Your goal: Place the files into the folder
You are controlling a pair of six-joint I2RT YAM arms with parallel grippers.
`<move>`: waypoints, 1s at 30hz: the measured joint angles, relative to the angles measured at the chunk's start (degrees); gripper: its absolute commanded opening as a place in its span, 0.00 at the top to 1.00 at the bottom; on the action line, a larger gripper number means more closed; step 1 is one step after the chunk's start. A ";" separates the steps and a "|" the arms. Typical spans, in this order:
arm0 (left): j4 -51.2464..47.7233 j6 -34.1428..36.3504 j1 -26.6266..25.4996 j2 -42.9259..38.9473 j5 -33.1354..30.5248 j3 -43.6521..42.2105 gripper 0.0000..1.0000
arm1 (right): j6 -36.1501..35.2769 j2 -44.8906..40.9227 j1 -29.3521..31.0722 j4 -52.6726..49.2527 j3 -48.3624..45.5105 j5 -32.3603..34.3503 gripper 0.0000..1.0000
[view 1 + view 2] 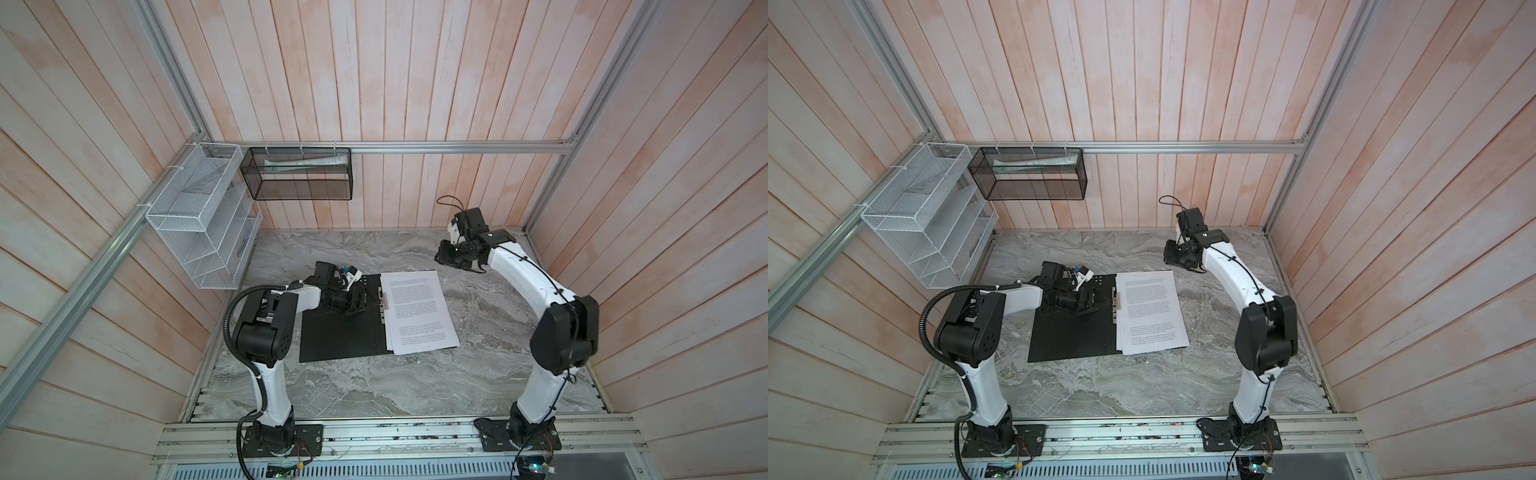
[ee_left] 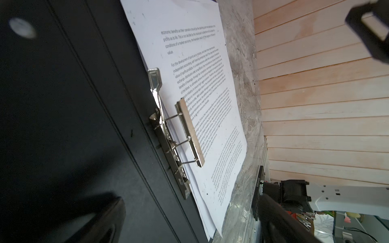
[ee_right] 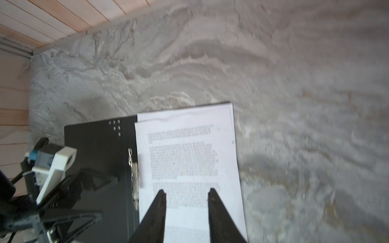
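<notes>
- Moving fast above the far side of the table, just beyond the paper's far right corner, the right gripper point(image 3: 187, 190) keeps its two black fingers point(image 3: 156, 212) parted with nothing between them. It is probably on its way to the papers.
- The left gripper point(image 1: 360, 300), jaws spread wide and empty, sits low over the bare left panel of the flat folder point(image 1: 336, 336). The folder lies open, black inside up. The gripper is just beside the metal clip point(image 2: 189, 132), likely to work its lever.
- The files point(image 1: 417, 311), loose white printed paper sheets, lie slightly fanned on the folder's right half. Their inner edge is under the clip's bar; whether the bar presses down cannot be told.
- Around them is a grey marbled tabletop point(image 1: 374, 386) and pale plank walls point(image 1: 374, 83). A white wire mesh organizer point(image 1: 199, 224) and a black mesh basket point(image 1: 299, 174) hang well apart from the folder.
</notes>
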 measured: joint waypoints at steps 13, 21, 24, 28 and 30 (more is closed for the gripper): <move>-0.42 -0.46 -2.05 0.00 -0.92 0.46 0.00 | 12.90 -22.58 0.09 6.14 -39.76 -5.27 0.64; -0.42 -0.85 -2.67 0.00 -0.96 0.50 0.00 | 15.06 -22.03 -0.20 9.77 -43.32 -5.20 0.63; -0.42 -0.85 -2.67 0.00 -0.96 0.50 0.00 | 15.02 -20.87 -0.70 10.91 -43.41 -4.52 0.62; -0.42 -0.85 -2.71 0.00 -0.96 0.50 0.00 | 14.82 -18.60 -1.64 12.48 -43.41 -3.89 0.61; -0.42 -0.85 -2.71 0.00 -0.96 0.50 0.00 | 14.67 -17.44 -2.23 13.40 -43.52 -3.93 0.61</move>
